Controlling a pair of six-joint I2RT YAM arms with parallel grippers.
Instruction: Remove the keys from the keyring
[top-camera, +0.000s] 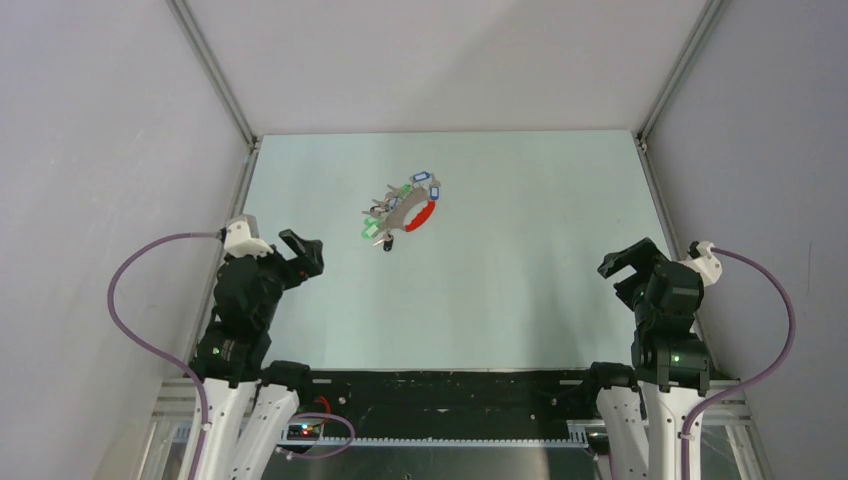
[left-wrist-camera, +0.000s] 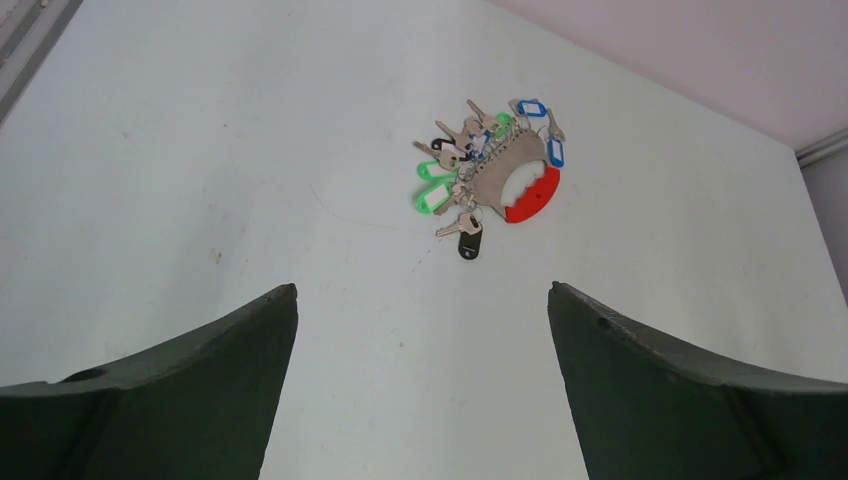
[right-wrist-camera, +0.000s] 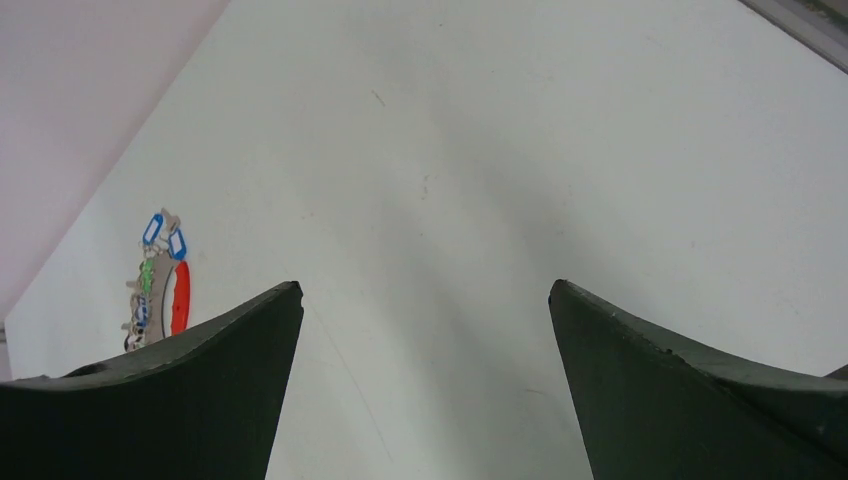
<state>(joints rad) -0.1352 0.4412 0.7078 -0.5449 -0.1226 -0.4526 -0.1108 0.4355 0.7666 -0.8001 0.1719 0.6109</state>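
Left gripper (top-camera: 305, 252) and right gripper (top-camera: 625, 263), jaws spread, hover over table (top-camera: 520, 290); keys (top-camera: 383, 213) seemingly bunched on keyring (top-camera: 423, 215) beyond.

The keys (top-camera: 383, 213) lie in a bunch on the table (top-camera: 520, 300), above the middle of the frame and a little left of centre. The keyring (top-camera: 421, 216) sits at the bunch's right side, touching it. The left gripper (top-camera: 303, 252) is lower left of them, the right gripper (top-camera: 622, 265) well apart at lower right.
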